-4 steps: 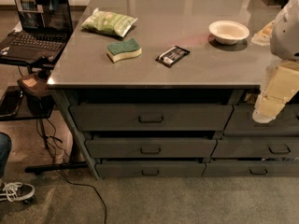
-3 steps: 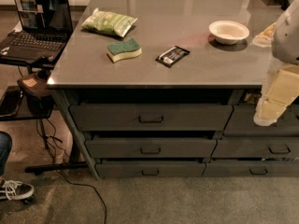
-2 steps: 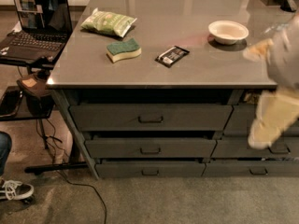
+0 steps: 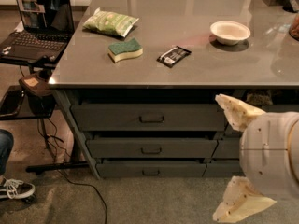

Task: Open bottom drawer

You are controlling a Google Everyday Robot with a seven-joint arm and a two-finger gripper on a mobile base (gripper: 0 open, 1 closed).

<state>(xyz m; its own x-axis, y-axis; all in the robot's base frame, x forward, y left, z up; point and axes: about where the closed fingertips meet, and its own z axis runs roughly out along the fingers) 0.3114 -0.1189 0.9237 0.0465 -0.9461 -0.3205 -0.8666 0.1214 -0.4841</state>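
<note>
Wide gripper beside drawers
Gripper (image 4: pixel 217 158) at 4 o'clock, fingers spread wide, empty; bottom drawer (image 4: pixel 150 169) at 6 o'clock, apart from it.

My gripper (image 4: pixel 217 158) near right, fingers spread wide, open carpet (image 4: pixel 154 199) before the bottom drawer (image 4: pixel 126 169), tabletop (image 4: pixel 154 73) overhanging above, stand foot (image 4: pixel 56 167) left.

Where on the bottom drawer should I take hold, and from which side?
I'd take the small dark loop handle at the centre of the slim dark grey bottom drawer, coming head-on at its front. Its bar lies level: one finger above, one below. The cream two-finger gripper, open, is off to the right.
</note>
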